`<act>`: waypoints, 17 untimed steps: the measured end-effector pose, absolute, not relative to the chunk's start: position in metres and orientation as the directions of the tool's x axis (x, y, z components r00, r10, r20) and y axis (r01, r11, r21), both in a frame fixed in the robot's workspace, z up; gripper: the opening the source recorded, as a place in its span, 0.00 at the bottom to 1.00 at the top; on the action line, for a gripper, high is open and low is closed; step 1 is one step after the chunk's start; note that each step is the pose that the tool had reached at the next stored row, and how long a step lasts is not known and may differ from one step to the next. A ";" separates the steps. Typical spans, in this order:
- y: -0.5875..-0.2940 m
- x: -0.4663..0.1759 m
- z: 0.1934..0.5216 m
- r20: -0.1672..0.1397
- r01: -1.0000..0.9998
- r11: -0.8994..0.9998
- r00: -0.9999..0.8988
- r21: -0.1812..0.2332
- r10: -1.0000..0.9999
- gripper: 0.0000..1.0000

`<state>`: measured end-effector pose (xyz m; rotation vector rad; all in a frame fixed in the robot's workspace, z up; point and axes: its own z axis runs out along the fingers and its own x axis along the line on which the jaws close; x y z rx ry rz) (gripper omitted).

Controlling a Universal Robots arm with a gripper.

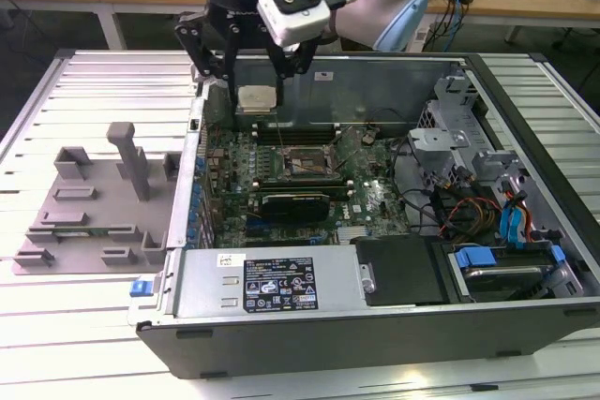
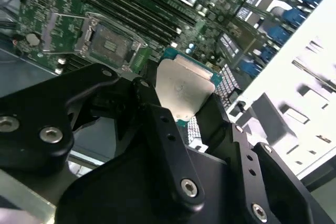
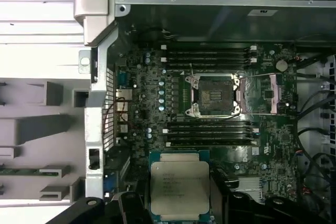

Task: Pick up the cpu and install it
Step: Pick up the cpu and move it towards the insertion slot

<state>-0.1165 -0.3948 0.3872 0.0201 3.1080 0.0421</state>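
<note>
With the gripper clamped on the cpu, I had it above the board, short of the open socket. My worry was that any tilt or offset could bend the pins.

There is one cpu, one gripper, one motherboard socket, one computer case and one grey fixture
</note>
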 end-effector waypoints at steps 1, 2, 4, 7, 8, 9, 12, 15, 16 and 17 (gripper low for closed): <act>-0.395 -0.114 0.387 -0.033 0.012 1.000 -0.999 0.027 0.013 0.54; -0.395 -0.110 0.387 -0.033 0.012 1.000 -0.999 0.027 0.013 0.54; -0.395 -0.104 0.387 -0.033 0.012 1.000 -0.999 0.027 0.013 0.54; -0.395 -0.089 0.387 -0.033 0.012 1.000 -0.999 0.027 0.013 0.54; -0.395 -0.085 0.387 -0.033 0.012 1.000 -0.999 0.027 0.013 0.54; -0.395 -0.080 0.387 -0.033 0.012 1.000 -0.999 0.027 0.013 0.54; -0.395 -0.068 0.387 -0.033 0.012 1.000 -0.999 0.027 0.013 0.54; -0.396 -0.057 0.387 -0.033 0.012 1.000 -0.999 0.027 0.013 0.54; -0.396 -0.053 0.387 -0.033 0.012 1.000 -0.999 0.027 0.013 0.54; -0.396 -0.050 0.387 -0.033 0.012 1.000 -0.999 0.027 0.013 0.54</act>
